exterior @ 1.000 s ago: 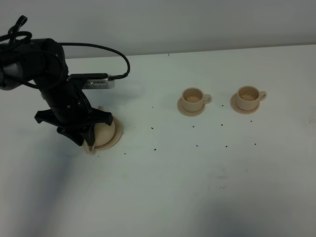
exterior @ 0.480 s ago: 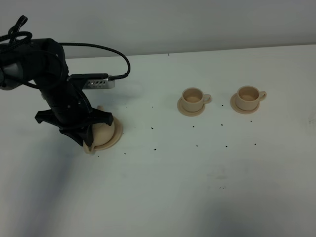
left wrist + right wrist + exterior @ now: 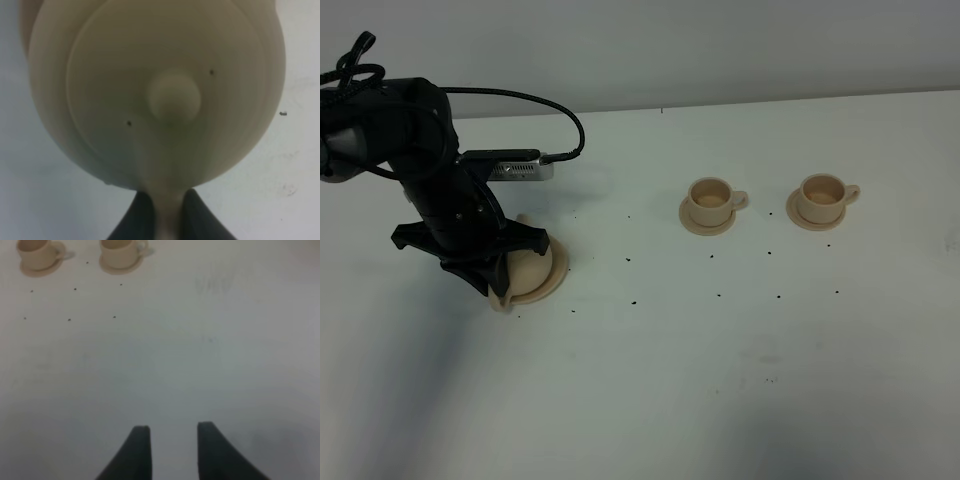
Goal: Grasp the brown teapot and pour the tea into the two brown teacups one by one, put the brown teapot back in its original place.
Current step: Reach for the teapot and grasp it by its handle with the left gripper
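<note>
The brown teapot (image 3: 532, 268) sits on its wide saucer (image 3: 559, 276) at the left of the table, mostly hidden under my left arm. In the left wrist view the teapot (image 3: 100, 75) fills the frame from above with its knobbed lid, and its loop handle (image 3: 167, 215) lies between the dark fingers. My left gripper (image 3: 496, 287) (image 3: 167, 202) is shut on that handle. The two brown teacups (image 3: 710, 201) (image 3: 822, 197) stand on small saucers at the middle right and also show in the right wrist view (image 3: 35, 251) (image 3: 120, 250). My right gripper (image 3: 172, 432) is open and empty over bare table.
The white table (image 3: 720, 380) carries several small dark specks (image 3: 635, 300) between the teapot and the cups. A black cable (image 3: 550, 105) loops off the left arm. A pale wall runs along the table's far edge.
The left gripper and the teapot have stayed practically still; nothing else has moved either.
</note>
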Available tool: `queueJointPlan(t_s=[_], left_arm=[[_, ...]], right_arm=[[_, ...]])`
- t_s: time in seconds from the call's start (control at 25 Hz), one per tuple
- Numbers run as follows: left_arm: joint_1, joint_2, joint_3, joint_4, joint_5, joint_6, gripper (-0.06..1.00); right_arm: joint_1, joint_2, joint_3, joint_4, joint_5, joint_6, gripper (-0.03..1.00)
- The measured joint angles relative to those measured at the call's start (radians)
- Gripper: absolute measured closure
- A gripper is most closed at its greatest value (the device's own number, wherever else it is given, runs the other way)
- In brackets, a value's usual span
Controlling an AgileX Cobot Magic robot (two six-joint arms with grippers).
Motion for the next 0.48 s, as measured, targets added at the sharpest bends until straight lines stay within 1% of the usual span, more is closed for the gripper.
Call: queueJointPlan(t_s=[0.48], left_arm=[[0.0,-0.017,0.0,0.002,-0.011,0.024,0.82]], right_arm=[[0.0,0.0,0.0,0.0,0.0,0.0,0.73]])
